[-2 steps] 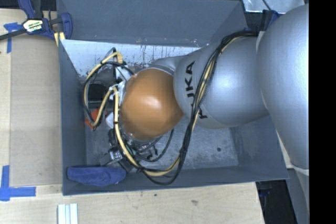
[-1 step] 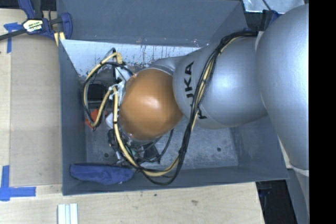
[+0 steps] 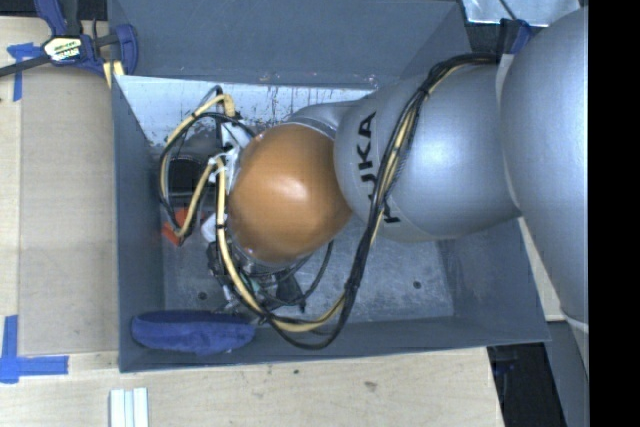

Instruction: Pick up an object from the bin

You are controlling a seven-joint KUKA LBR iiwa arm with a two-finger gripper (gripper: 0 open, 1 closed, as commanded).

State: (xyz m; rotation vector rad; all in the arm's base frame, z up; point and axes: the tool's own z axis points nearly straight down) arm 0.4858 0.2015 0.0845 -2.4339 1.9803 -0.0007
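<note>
Camera view: I am looking down into the grey bin (image 3: 300, 25) while the arm (image 3: 450, 155) is reaching in from the right and bending low over the middle. Its orange cover (image 3: 285, 200) is facing up at me and hiding most of what is hanging beneath it. The gripper (image 3: 258, 283) is sitting under that cover. I am taking the dark gear poking out at the cover's lower edge for part of it, and I cannot tell whether the hand is spread, pressed together or pinching something. The yellow and black cables (image 3: 352, 290) are looping loosely round the wrist, I judge to give it slack for turning. A blue soft thing (image 3: 190, 331), long and crumpled like a rag, is lying along the near wall in the bin's lower left corner, just beside that dark gear; whether the two are touching I cannot tell. Being nearest, it is my guess for the pick, though nothing is showing it gripped, so I am counting the lift as not yet done. The floor (image 3: 420, 285) is showing scuffed bare metal to the right of the wrist, with sloping walls rising round it. Room is tight on the left, where cover and cables are crowding the wall, so any sideways move there is calling for care
</note>
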